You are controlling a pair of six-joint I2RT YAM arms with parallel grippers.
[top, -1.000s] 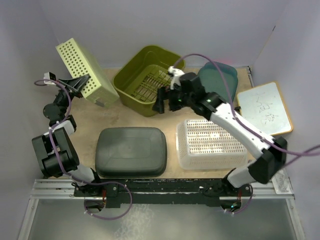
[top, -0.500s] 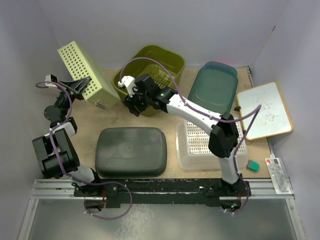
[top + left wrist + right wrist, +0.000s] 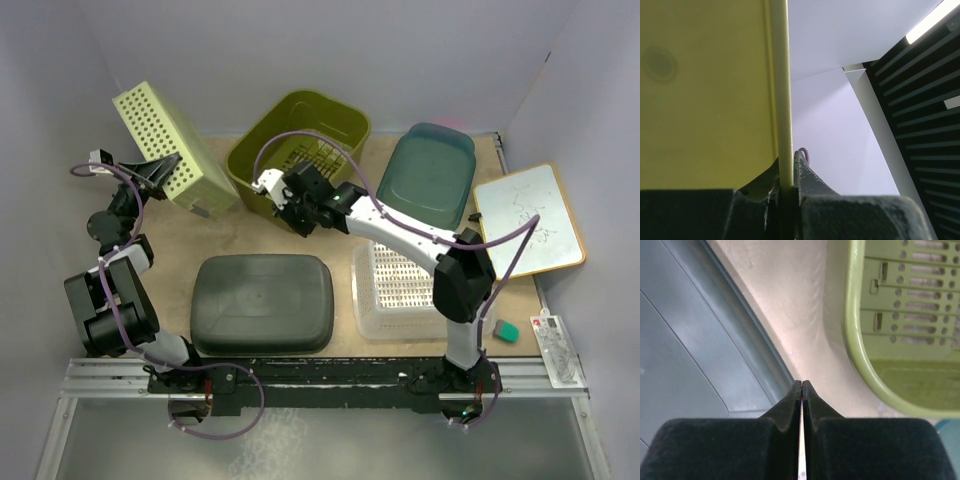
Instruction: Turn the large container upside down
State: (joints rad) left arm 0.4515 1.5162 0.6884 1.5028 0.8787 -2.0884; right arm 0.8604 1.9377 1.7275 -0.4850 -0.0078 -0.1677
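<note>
A pale yellow perforated container (image 3: 165, 140) stands tilted on one edge at the back left. My left gripper (image 3: 165, 165) is shut on its thin wall (image 3: 782, 100), with its broad side (image 3: 710, 90) filling the left of the left wrist view, where the gripper (image 3: 787, 172) shows. An olive slotted basket (image 3: 300, 145) stands upright and open-side-up at the back centre. My right gripper (image 3: 293, 208) hovers at its front edge, shut on nothing. In the right wrist view the gripper (image 3: 802, 384) hangs over bare table beside the basket's rim (image 3: 855, 340). Which one is the large container I cannot tell.
A dark grey bin (image 3: 262, 302) lies upside down at the front centre, also seen as the grey bin (image 3: 685, 340). A clear perforated basket (image 3: 385, 300) sits under my right arm. A teal bin (image 3: 432, 175), a whiteboard (image 3: 528, 220) and a green eraser (image 3: 508, 331) are on the right.
My right arm swung left from the olive basket's right rim to its front edge, and its jaws went from open to shut on nothing. The left arm and the pale container stayed put.
</note>
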